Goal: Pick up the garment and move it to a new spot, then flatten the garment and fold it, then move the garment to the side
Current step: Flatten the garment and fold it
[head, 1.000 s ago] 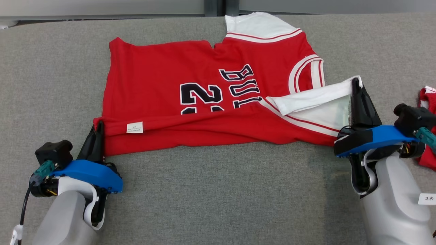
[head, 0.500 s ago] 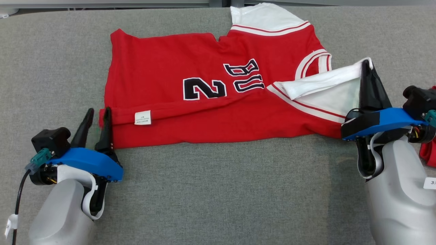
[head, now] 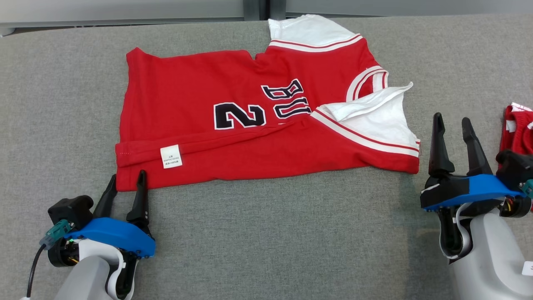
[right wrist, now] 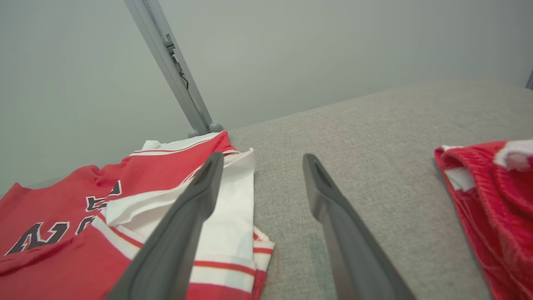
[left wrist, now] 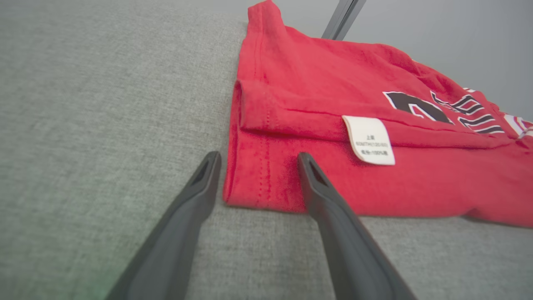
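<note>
The garment (head: 233, 83) is a red jersey with white sleeves and dark lettering, spread on the grey table (head: 270, 233). Its near edge is folded over and shows a white label (head: 171, 156). My left gripper (head: 128, 175) stands open at the jersey's near left corner. In the left wrist view the left gripper (left wrist: 258, 155) straddles that corner of the garment (left wrist: 333, 83) without gripping it. My right gripper (head: 451, 117) is open just right of the folded white sleeve (head: 383, 121), apart from it. In the right wrist view the right gripper (right wrist: 262, 155) has bare table between its fingers, the garment (right wrist: 50, 266) to its left.
A second bunched red cloth (head: 516, 129) lies at the table's right edge, close behind my right wrist, also in the right wrist view as red cloth (right wrist: 491, 200). A grey wall and a metal post (right wrist: 175, 71) bound the far side. Bare table stretches along the front.
Both grippers have opened and let go of the garment. The lifted white sleeve and the near hem have dropped flat. Both arms have drawn back toward me; the camera shifted slightly.
</note>
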Motion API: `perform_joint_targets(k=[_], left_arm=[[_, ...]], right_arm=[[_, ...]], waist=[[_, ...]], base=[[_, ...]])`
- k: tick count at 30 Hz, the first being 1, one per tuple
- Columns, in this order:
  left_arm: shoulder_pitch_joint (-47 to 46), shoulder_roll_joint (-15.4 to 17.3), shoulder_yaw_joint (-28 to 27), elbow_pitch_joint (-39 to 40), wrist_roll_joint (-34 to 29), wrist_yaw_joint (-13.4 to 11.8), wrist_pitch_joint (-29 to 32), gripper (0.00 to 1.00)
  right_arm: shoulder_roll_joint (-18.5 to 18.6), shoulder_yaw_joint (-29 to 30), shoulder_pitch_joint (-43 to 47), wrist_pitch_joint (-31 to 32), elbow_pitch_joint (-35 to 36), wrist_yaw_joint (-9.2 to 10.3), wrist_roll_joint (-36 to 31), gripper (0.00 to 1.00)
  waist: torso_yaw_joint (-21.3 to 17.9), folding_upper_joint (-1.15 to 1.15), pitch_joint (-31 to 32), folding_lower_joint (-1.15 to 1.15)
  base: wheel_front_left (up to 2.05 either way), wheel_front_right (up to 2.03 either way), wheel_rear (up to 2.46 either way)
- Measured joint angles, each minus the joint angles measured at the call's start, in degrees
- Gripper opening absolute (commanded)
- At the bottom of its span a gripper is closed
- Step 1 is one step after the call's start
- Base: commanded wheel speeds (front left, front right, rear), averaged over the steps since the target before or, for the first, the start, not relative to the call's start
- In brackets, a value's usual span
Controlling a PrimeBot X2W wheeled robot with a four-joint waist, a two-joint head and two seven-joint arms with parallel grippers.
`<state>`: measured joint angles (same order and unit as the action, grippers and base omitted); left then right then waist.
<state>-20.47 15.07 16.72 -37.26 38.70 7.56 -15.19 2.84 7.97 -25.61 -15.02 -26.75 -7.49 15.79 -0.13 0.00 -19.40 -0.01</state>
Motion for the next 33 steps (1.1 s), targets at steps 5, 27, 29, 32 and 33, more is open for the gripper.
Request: perform_joint_targets(k=[5,27,29,32,33], left_arm=[[-1.1,0.9,2.9,-2.8,1.9,-0.1,-0.5,1.00],[-6.4,5.3,16.8,-5.0,13.8,-0.2,-0.8,0.00],[-6.2,5.4,16.8,-4.2,14.2,-0.2,-0.7,0.00],[-5.4,5.4,16.0,-2.7,14.6,-0.2,-0.4,0.00],[-5.1,5.3,15.5,-2.0,14.7,-0.2,-0.2,0.00]], right_arm=[[-0.1,-0.6,1.5,0.0,1.1,0.00,0.4,1.00],[0.8,-8.2,-1.5,-0.7,-15.8,0.08,0.3,0.00],[0.8,-8.7,-1.8,-0.7,-16.4,0.08,1.7,0.00],[0.7,-8.8,-1.9,-0.4,-16.3,0.08,4.6,0.00],[0.7,-8.6,-1.8,-0.4,-16.0,0.08,5.3,0.00]], waist=[[-0.9,-0.01,-0.6,-0.01],[0.0,-0.01,-2.0,0.00],[0.2,0.00,-1.6,0.01],[0.4,0.02,-0.5,0.02],[0.4,0.03,0.0,0.03]], base=[[0.00,0.00,0.00],[0.00,0.00,0.00],[0.00,0.00,0.00],[0.00,0.00,0.00],[0.00,0.00,0.00]])
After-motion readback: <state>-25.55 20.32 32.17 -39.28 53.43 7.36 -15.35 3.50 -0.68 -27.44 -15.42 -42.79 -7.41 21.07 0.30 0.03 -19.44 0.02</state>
